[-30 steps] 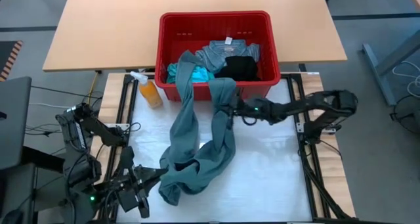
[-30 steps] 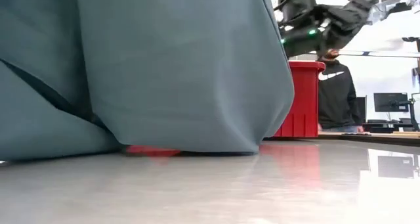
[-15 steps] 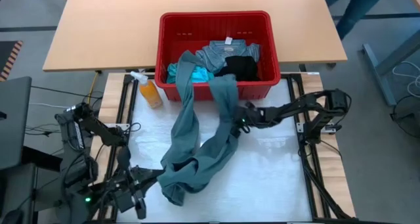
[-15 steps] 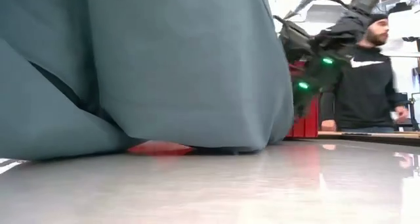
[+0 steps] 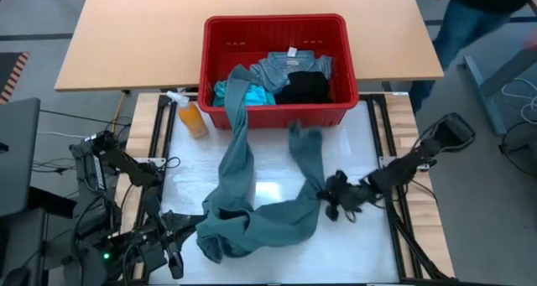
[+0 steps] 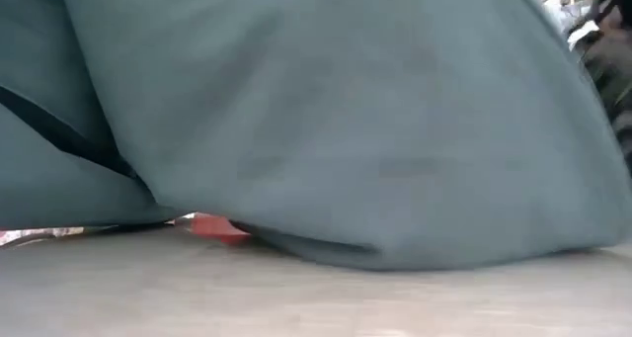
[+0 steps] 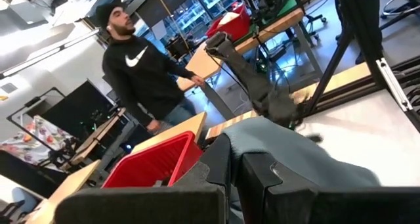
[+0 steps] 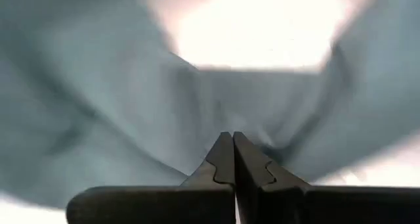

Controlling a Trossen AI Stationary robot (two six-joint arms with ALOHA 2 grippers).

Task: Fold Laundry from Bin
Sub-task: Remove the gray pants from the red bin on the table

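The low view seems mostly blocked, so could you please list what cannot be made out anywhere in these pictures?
- Low view: grey-green soft garment hides nearly the whole table.
- High view: garment's far end is hidden inside the red slotted plastic bin.
- Right wrist view: everything past the right hand is blurred cloth.

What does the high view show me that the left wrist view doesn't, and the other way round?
Only the high view: the bin's contents, turquoise, blue-grey and black garments, the orange spray bottle, and the grey-green garment trailing from the bin onto the table. Only the left wrist view: the face of a person in a black hoodie standing beyond the bin, and the left gripper's fingers shut. Both: the bin, the grey-green garment, and the right gripper.
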